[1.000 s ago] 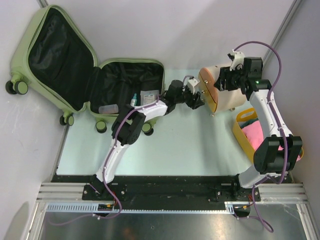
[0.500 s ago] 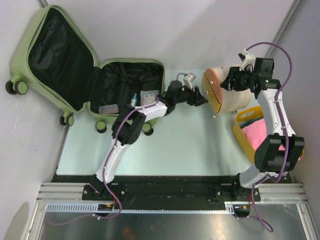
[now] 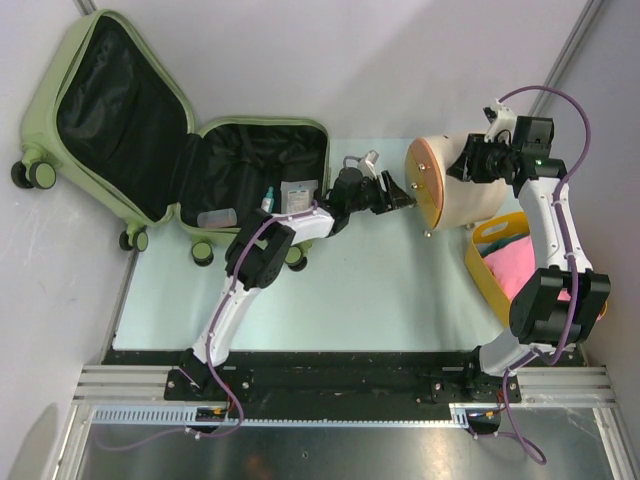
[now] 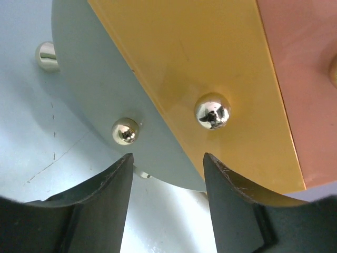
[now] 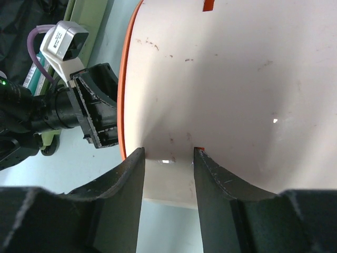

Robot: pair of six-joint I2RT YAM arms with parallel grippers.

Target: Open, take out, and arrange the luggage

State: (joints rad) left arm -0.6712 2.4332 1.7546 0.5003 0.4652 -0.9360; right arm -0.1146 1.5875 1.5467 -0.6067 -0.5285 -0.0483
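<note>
The overhead camera looks down from behind the arm bases point(image 3: 195, 378) across the table point(image 3: 350, 290). Both wrist cameras sit close against the drum point(image 3: 455, 195) at two o'clock, facing it from opposite sides.

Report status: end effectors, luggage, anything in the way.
Left end effector open at cream drum end face. Right end effector open against its side. Luggage open, small items inside. Yellow basket beside drum.

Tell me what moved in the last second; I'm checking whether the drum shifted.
The right gripper drew back rightward along the drum, uncovering its cream side; the drum's face shifted slightly right. The left gripper turned in place, open near that face. The suitcase and basket stayed put.
</note>
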